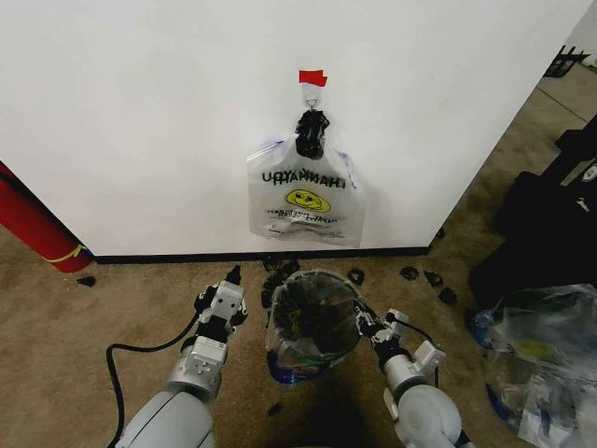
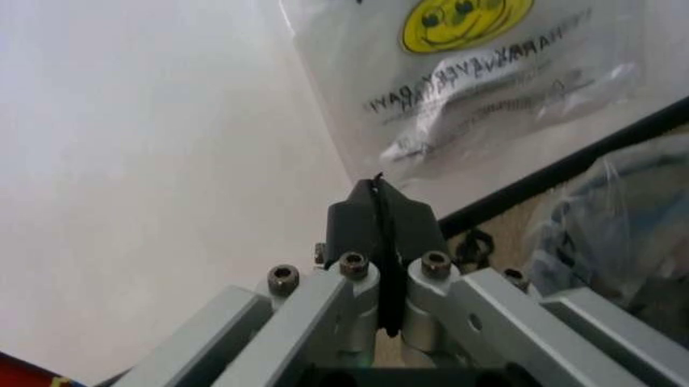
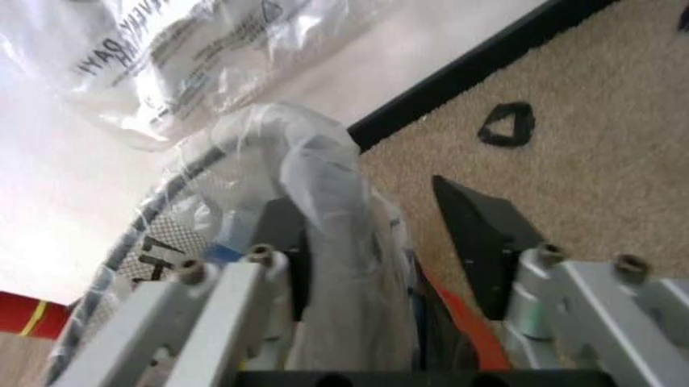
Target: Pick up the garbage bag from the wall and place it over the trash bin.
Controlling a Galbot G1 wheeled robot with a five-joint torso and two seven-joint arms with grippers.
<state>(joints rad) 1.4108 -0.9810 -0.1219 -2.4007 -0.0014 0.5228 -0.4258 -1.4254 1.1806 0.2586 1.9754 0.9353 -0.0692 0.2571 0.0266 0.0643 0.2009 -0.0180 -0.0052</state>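
The garbage bag (image 1: pixel 300 347), thin and see-through with blue trim, lies draped over the round black wire trash bin (image 1: pixel 312 301) on the carpet below the white wall (image 1: pixel 140 112). My right gripper (image 1: pixel 367 323) is at the bin's right rim, open, and a fold of the bag (image 3: pixel 323 173) runs up between its fingers (image 3: pixel 473 234) beside the bin's wire rim (image 3: pixel 145 214). My left gripper (image 1: pixel 232 277) sits left of the bin, near the black baseboard. Its fingers (image 2: pixel 361 218) are pressed together and hold a thin black strip.
A flat bundle of like bags (image 1: pixel 303 196) hangs by a black clip (image 1: pixel 312 133) under red tape (image 1: pixel 312 77). A red cylinder (image 1: pixel 33 229) leans at left. Black loops of strip litter the carpet. A clear sack (image 1: pixel 541 355) and black bags (image 1: pixel 550 215) stand at right.
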